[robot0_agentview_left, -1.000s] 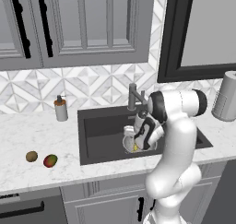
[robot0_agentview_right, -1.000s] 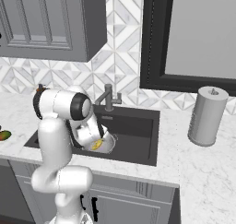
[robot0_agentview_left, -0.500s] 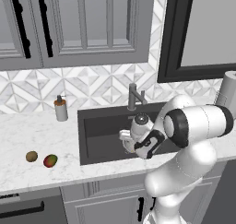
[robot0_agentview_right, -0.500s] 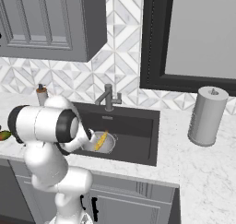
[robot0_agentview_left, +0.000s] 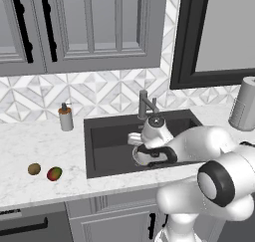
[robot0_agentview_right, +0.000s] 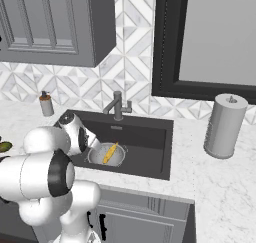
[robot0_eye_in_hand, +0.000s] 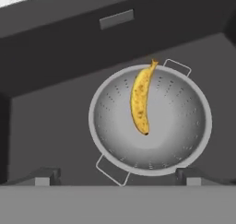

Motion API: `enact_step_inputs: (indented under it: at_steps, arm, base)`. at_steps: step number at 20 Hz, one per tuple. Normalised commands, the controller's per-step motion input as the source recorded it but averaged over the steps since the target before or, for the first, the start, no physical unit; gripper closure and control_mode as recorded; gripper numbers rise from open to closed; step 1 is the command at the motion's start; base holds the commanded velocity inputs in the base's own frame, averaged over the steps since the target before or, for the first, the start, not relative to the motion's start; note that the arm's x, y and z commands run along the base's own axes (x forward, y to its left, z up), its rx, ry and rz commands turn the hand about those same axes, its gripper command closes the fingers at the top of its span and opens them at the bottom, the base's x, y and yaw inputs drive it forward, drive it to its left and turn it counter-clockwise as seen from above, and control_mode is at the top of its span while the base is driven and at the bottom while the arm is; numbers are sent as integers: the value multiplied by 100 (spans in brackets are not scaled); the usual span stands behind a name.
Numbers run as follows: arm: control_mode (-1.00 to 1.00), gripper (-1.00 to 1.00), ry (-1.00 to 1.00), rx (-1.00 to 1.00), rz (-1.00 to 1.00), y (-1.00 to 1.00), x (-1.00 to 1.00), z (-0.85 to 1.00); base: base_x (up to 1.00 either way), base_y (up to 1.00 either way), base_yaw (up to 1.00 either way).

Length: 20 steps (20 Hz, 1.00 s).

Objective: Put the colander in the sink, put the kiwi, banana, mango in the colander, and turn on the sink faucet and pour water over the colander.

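The shiny colander (robot0_eye_in_hand: 175, 140) sits on the floor of the dark sink (robot0_eye_in_hand: 46, 126), and the yellow banana (robot0_eye_in_hand: 140, 98) lies inside it against the far wall. My gripper (robot0_eye_in_hand: 117, 177) hovers above the colander's near rim, open, with nothing between its fingertips (robot0_eye_in_hand: 44, 176). In the right base view the colander (robot0_agentview_right: 98, 156) and banana (robot0_agentview_right: 110, 152) show just right of my hand. The brown kiwi (robot0_agentview_left: 34, 169) and red-green mango (robot0_agentview_left: 54, 174) rest on the counter left of the sink (robot0_agentview_left: 107, 136). The faucet (robot0_agentview_left: 146, 104) stands behind the basin.
A soap dispenser (robot0_agentview_left: 65, 117) stands on the counter back left of the sink. A paper towel roll (robot0_agentview_right: 225, 126) stands on the counter to the right. My own arm crosses the sink's front right part in the left base view.
The arm has swung down and folded lower in front of the sink, and the hand has drawn back from the colander. The banana stays in the colander. The jaws stayed open.
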Motion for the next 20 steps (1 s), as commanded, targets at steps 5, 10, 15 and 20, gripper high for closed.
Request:
enact_step_inputs:
  at_steps: [5, 10, 15, 20]
  arm:
    - [-100, -100, 24, 0, 1, 31, -15, 87]
    - [-100, -100, 20, -3, 0, 49, -34, 39]
    - [-100, -100, 18, -6, 2, 67, -38, 0]
    - [-100, -100, 19, -2, 7, 70, -38, 0]
  base:
    - [0, 0, 0]
    - [0, 0, 0]
    - [0, 0, 0]
    - [0, 0, 0]
